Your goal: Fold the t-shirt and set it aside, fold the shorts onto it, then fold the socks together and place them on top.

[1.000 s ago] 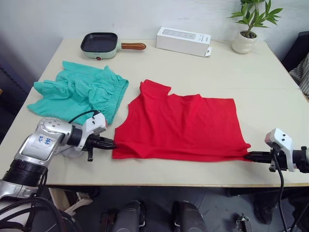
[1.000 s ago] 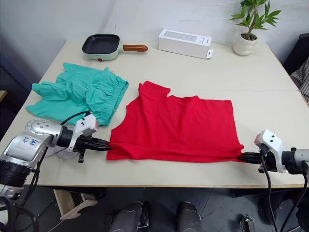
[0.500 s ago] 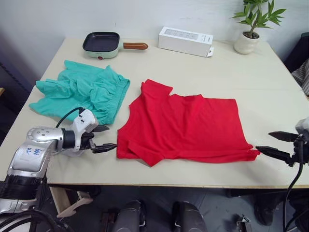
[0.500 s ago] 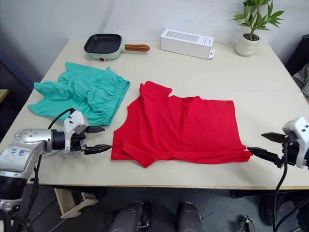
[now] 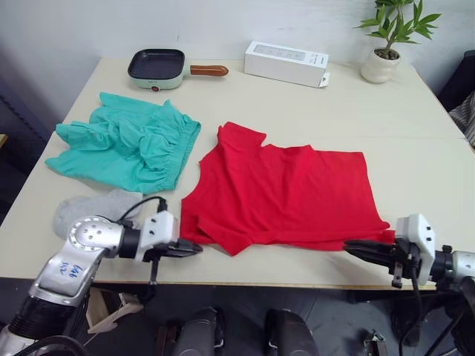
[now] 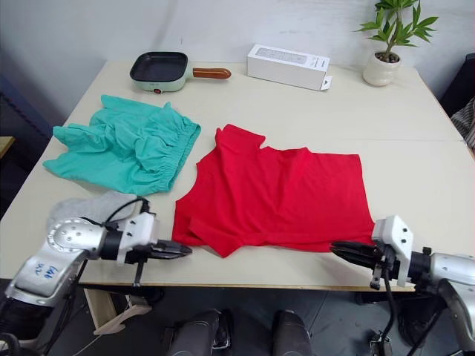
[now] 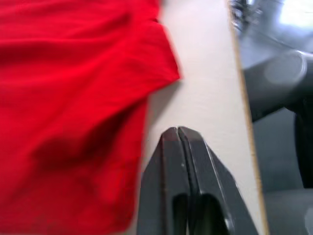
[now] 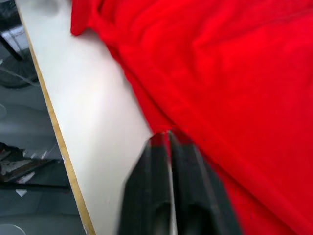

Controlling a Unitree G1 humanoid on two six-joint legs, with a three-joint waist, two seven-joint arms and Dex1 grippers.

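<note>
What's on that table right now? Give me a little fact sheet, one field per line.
t-shirt: red, partly folded, near the table's front edge
shorts: teal, crumpled, to the shirt's left
socks: grey, by the left arm
left end effector: shut, at the shirt's near left corner
right end effector: shut, at the shirt's near right hem
back of table: pan, white box, potted plant

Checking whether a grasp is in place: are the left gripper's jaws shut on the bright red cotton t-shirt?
No, the left gripper has its jaws closed on bare table beside the bright red cotton t-shirt.
</note>
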